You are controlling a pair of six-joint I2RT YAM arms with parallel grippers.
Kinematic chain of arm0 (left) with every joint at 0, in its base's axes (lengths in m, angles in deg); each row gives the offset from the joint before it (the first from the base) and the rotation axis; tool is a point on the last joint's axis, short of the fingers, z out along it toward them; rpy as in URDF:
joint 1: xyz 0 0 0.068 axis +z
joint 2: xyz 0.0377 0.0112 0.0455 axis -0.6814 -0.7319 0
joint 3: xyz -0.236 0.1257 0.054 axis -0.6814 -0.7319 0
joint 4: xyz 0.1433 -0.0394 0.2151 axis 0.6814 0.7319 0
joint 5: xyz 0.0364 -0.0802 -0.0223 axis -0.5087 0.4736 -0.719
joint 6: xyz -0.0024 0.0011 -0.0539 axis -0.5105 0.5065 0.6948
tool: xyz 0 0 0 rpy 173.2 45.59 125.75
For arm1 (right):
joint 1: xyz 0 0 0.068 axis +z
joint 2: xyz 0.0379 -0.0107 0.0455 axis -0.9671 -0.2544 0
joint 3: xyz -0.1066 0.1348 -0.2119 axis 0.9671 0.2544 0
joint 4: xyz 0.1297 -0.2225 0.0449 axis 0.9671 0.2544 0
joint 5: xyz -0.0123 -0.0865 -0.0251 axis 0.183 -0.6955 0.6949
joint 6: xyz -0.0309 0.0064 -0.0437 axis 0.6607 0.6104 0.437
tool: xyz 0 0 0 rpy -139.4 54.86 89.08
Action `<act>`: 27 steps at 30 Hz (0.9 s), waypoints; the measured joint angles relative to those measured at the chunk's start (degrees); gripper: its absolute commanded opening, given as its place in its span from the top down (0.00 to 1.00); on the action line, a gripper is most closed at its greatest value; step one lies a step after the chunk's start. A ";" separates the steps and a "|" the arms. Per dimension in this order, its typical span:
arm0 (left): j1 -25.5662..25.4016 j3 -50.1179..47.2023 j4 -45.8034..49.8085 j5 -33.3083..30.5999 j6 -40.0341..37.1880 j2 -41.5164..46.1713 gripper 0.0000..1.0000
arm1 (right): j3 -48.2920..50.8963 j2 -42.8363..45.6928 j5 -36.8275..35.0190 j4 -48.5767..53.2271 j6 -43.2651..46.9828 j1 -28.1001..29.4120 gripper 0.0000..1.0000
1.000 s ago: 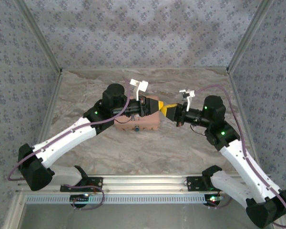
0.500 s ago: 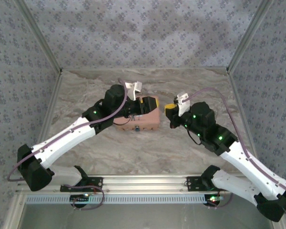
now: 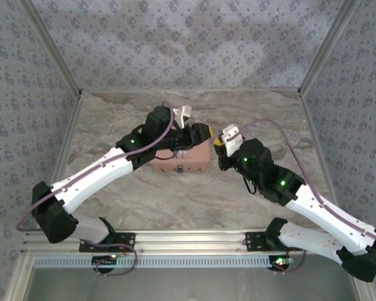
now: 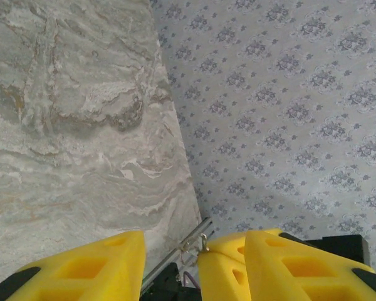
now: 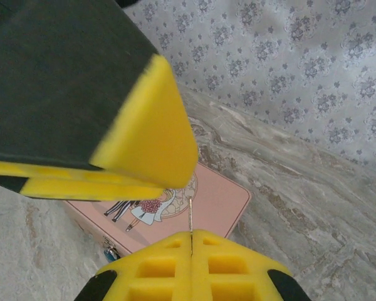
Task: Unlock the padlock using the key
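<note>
key point(image 5: 190, 216) stands as a thin pale sliver straight out of your right gripper point(image 5: 191, 241), whose yellow pads are pressed shut on its base. the grip is made, so the step in hand looks like passing the key to your left gripper. from above, that pincer sits just beside the right end of the pink box point(image 5: 222, 200), close under one broad yellow finger point(image 5: 150, 138) of your left gripper point(image 3: 199, 132). the left pincer's jaws stand apart with nothing held between them, poised over the right end of the lid. the padlock point(image 3: 180, 169) is on the clasp at the box's front face, a small dark speck from above. its keyhole is too small to make out, so which way it faces is only a guess. next you need to close the left pincer on the key and let go with the right one. your right arm reaches in low from the right, wrist bent toward the box. your left arm stretches diagonally across the marble table point(image 3: 113, 119).
</note>
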 measured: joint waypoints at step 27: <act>0.11 1.95 1.09 1.53 1.42 -2.03 0.96 | -0.02 -2.67 -9.73 -2.69 6.62 6.23 1.00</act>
